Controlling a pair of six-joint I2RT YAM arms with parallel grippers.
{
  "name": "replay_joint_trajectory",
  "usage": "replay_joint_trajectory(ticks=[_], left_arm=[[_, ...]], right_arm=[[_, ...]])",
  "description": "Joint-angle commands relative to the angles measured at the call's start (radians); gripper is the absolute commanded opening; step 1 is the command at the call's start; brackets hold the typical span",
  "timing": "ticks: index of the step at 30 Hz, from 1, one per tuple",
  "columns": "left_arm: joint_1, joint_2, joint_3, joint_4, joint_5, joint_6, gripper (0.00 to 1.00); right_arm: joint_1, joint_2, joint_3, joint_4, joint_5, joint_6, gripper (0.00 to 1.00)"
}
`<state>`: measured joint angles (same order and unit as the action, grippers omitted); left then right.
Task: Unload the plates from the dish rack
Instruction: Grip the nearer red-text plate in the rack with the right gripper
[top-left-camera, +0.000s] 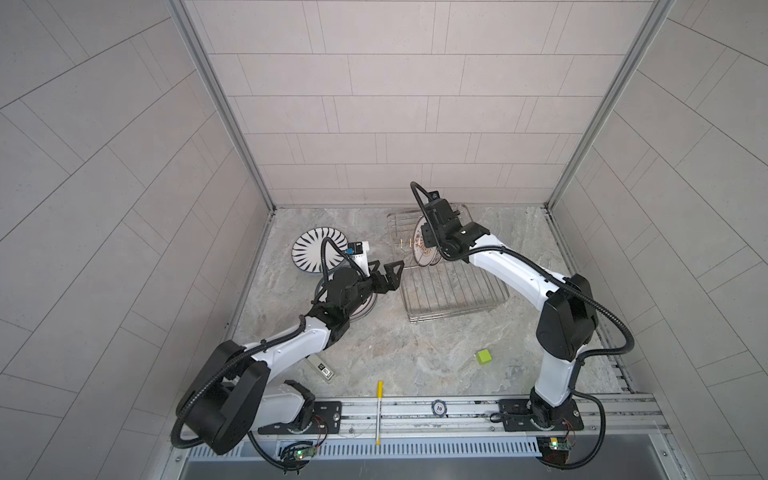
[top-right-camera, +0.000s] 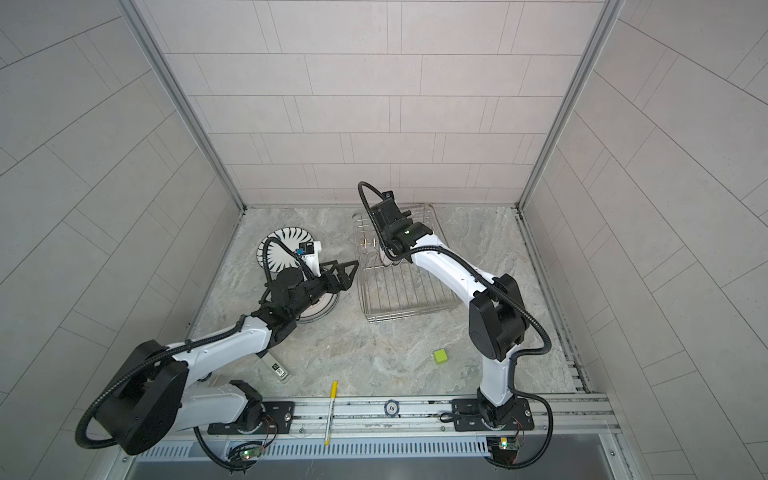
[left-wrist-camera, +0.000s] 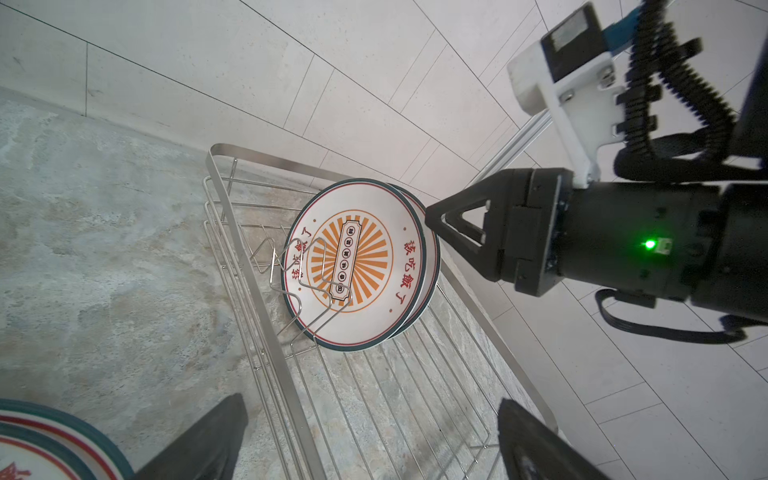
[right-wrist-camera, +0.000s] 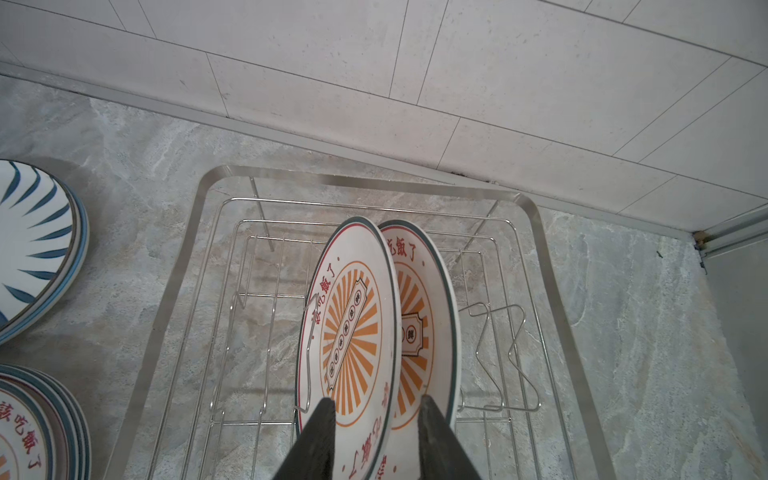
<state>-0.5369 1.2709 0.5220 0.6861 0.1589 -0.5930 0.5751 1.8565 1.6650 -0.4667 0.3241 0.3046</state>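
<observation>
The dish rack stands at the back of the table. Two plates with orange sunburst centres lean upright in its prongs: a front plate and a rear plate. My right gripper reaches down over them, its jaws narrowed with one finger on each side of the front plate's top rim. Whether they pinch it, I cannot tell. My left gripper hangs open and empty at the rack's left edge. Left of the rack lie a blue-striped plate and a stack of plates under the left arm.
A green cube sits at the front right. A yellow pen and a round "10" chip lie on the front rail. A small white labelled bar lies by the left arm. The back wall stands just behind the rack.
</observation>
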Motion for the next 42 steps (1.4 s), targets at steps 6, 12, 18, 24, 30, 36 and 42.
replay_joint_trajectory(ticks=[6, 12, 18, 24, 30, 36, 42], left_arm=[[-0.024, -0.012, 0.022, -0.003, -0.027, 0.028, 1.0], [-0.032, -0.005, 0.026, -0.002, -0.031, 0.03, 1.0], [-0.035, -0.011, 0.016, -0.002, -0.037, 0.028, 1.0], [-0.034, -0.018, -0.014, 0.041, -0.072, 0.022, 1.0], [-0.035, -0.01, -0.024, 0.07, -0.076, 0.012, 1.0], [-0.035, -0.004, -0.025, 0.076, -0.076, 0.009, 1.0], [-0.036, -0.009, -0.034, 0.083, -0.08, 0.007, 1.0]], right_arm=[[-0.018, 0.052, 0.049, -0.039, 0.011, 0.024, 0.28], [-0.026, 0.082, 0.055, -0.032, -0.019, 0.031, 0.25], [-0.029, 0.11, 0.06, -0.023, -0.041, 0.039, 0.21], [-0.041, 0.134, 0.051, 0.005, -0.049, 0.056, 0.18], [-0.046, 0.144, 0.044, 0.017, -0.048, 0.056, 0.14], [-0.046, 0.133, 0.032, 0.033, -0.049, 0.061, 0.11], [-0.038, 0.1, 0.012, 0.039, 0.004, 0.08, 0.08]])
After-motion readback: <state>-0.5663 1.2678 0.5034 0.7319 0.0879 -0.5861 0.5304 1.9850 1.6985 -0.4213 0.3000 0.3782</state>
